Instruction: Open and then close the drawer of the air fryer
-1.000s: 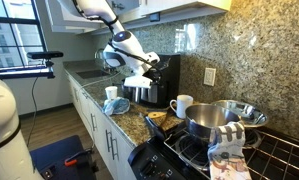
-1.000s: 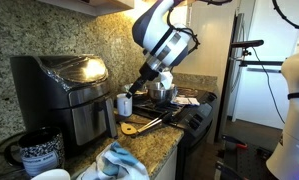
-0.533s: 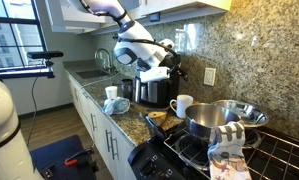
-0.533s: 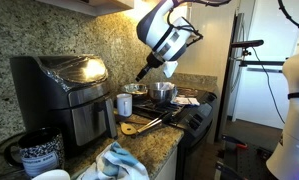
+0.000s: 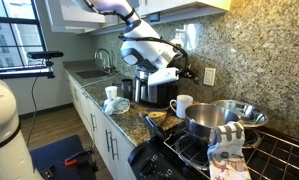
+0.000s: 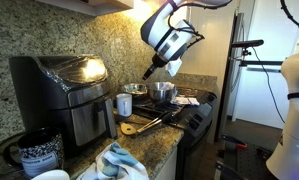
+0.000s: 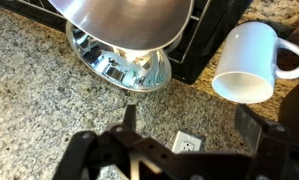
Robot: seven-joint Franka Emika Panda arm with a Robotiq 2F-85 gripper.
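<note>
**Status: arm and gripper**
- Gripper [image 6: 148, 73] hangs in mid-air, tilted down toward the counter [image 6: 154, 140]. It is above and between the air fryer [image 6: 61, 92] and the steel pot [image 6: 164, 92], touching neither.
- Wrist view: the dark fingers [image 7: 257, 130] stand wide apart at the bottom edge, w/ nothing between them. Granite and a wall outlet [image 7: 186, 144] show behind.
- In an exterior view the arm crosses in front of the fryer's upper part [image 5: 154, 90].

**Status: task item**
- Air fryer sits on the counter against the granite backsplash.
- Drawer [image 6: 88, 122] is the lower front section. It looks flush w/ the body, i.e. closed. Dark handle can be made out on the front.

**Nearby items**
- White mug [image 5: 181, 104] stands just beside the fryer, on the stove side.
- Wooden spatula [image 6: 139, 125] lies at the counter edge, near the stove.
</note>
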